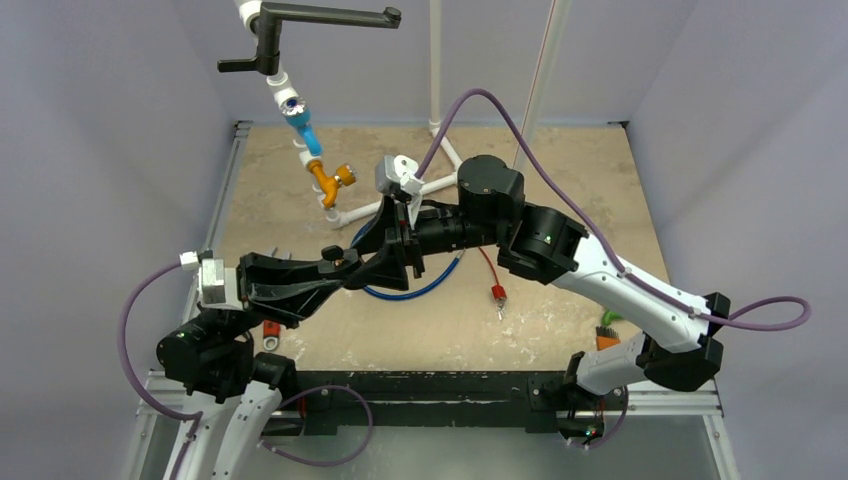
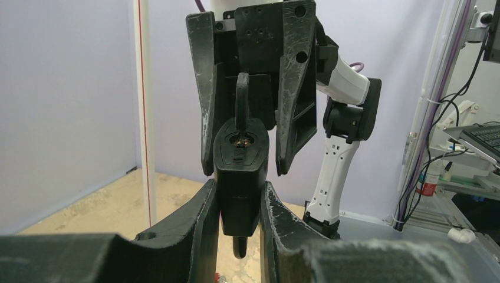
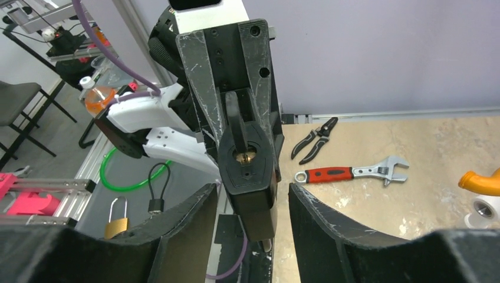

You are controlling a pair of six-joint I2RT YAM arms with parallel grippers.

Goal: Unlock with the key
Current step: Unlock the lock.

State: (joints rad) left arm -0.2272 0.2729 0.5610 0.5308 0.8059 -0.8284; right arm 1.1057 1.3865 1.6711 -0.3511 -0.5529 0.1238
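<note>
A black padlock [image 2: 240, 171] is held up over the table, and my left gripper [image 2: 239, 187] is shut on its body, both fingers pressed against its sides. A black key [image 2: 242, 100] stands in the brass keyhole on the lock's end face. My right gripper [image 3: 250, 190] is open around the same padlock [image 3: 250, 171], with a gap on each side and neither finger touching the lock or the key [image 3: 233, 121]. In the top view the two grippers meet nose to nose over the table's middle, the left gripper [image 1: 336, 271] beside the right gripper [image 1: 395, 228].
On the table lie a red-handled adjustable wrench [image 3: 348, 173], black pliers [image 3: 315, 138] and a blue cable loop [image 1: 410, 290]. A pipe assembly with an orange fitting [image 1: 330, 180] stands at the back. A brass padlock [image 3: 118, 224] and a small black cable lock [image 3: 156, 194] lie off the table's edge.
</note>
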